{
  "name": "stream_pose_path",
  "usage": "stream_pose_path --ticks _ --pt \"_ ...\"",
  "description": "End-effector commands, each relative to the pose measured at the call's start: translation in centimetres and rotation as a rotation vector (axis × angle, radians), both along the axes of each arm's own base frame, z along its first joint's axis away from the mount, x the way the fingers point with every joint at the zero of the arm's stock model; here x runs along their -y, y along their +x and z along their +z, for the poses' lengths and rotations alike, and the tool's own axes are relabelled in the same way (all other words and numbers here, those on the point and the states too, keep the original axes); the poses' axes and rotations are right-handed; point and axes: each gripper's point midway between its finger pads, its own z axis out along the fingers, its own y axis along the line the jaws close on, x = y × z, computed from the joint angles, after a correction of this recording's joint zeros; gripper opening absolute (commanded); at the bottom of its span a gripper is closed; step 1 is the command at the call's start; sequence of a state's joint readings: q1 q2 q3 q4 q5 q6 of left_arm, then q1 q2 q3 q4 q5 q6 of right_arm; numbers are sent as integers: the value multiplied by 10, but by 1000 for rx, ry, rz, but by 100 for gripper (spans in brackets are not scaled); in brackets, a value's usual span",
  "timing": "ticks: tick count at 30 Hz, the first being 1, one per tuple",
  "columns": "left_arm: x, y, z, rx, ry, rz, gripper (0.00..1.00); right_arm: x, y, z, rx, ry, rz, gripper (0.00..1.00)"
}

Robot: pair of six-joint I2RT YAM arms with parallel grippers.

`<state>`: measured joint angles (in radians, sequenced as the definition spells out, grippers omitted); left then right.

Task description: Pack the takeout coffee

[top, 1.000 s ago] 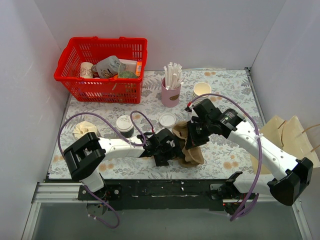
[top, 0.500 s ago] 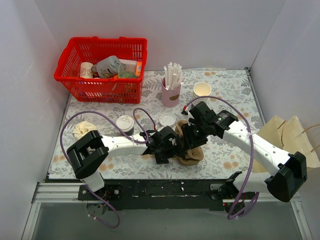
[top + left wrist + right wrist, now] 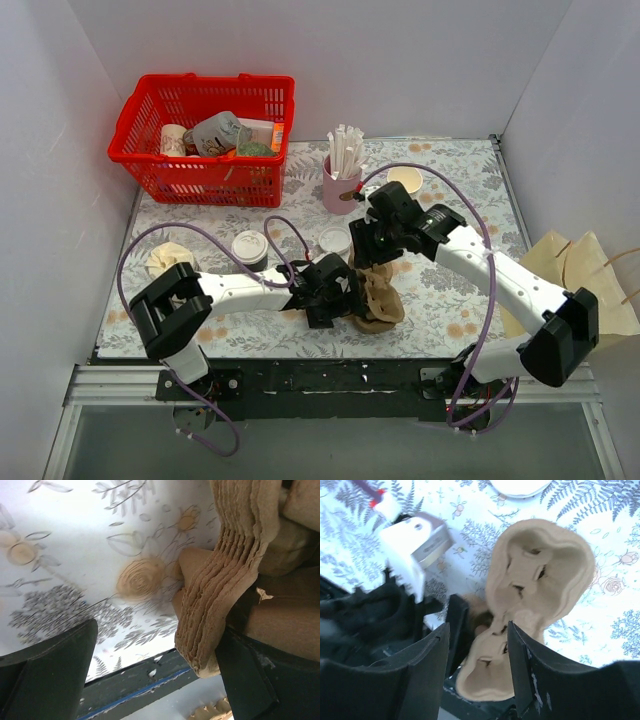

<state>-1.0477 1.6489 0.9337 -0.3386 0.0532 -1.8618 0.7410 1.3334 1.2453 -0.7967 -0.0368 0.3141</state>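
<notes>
The takeout coffee, a dark cup under a white lid, stands upright on the floral table, apart from both arms, between a crumpled napkin and a loose white lid. The left gripper lies low at the edge of a stack of brown pulp cup carriers. Its jaws are spread wide: the layered edge of the stack rests against one finger, while the other stands well clear of it. The right gripper hangs above the same stack, its fingers also apart, with the top carrier's hollows showing between them. At the back stand a red basket, a pink cup of white sticks and stacked cream cups.
</notes>
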Motion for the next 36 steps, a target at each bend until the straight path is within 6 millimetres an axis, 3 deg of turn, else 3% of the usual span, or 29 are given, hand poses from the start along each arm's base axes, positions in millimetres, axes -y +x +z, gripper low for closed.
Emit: stream_pose_path --ticks 1,7,11,16,19,22,23,25,26,27,36 --pt "-29 0 21 40 21 25 98 -6 27 1 75 -41 -5 58" --pt "-63 8 57 136 53 69 98 -15 26 -15 76 -96 22 63" --pt "-84 9 63 155 90 117 98 -29 23 -17 78 -89 47 64" --pt "-105 7 58 141 113 181 98 -25 29 -32 83 -179 9 64" --pt "-109 5 58 142 98 196 98 -22 24 -46 53 -231 4 60" --pt "-112 6 56 139 100 208 98 -25 21 -50 49 -263 5 44" --pt "-111 7 56 142 98 210 98 -27 21 -47 55 -264 5 33" --pt "-110 9 56 146 90 210 98 -29 21 -41 65 -265 0 22" --pt "-110 9 56 146 87 210 98 -29 21 -38 73 -265 -3 8" --pt "-109 10 55 145 85 208 98 -31 26 -28 98 -259 -17 4" --pt "-89 21 57 144 28 192 98 -24 20 26 155 -173 -47 1"
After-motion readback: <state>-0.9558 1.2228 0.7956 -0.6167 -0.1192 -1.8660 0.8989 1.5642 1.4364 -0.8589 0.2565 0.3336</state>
